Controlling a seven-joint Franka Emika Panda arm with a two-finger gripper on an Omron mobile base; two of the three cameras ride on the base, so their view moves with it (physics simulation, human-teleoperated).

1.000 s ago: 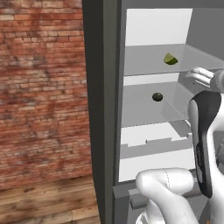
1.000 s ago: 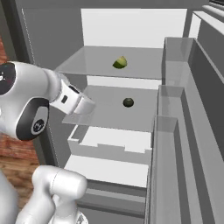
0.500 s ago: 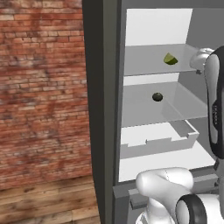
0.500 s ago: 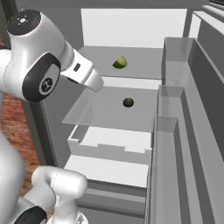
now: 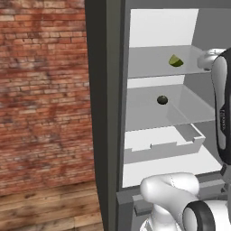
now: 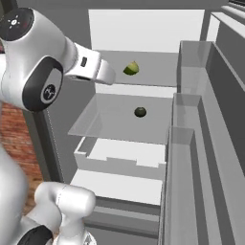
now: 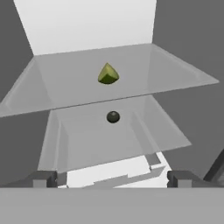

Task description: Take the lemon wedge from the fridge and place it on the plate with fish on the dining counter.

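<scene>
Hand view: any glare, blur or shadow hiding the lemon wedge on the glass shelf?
Hand view: the lemon wedge is sharp, its lower face shaded, no glare on the glass shelf; the claw is wide open. Left base view: wedge small but clear. Right base view: flat, even light.

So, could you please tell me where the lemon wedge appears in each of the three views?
Left base view: lemon wedge, upper right, on the upper glass shelf.
Right base view: top centre, same shelf.
Hand view: above centre.
Shared landmark: the small dark round item on the shelf below.
</scene>
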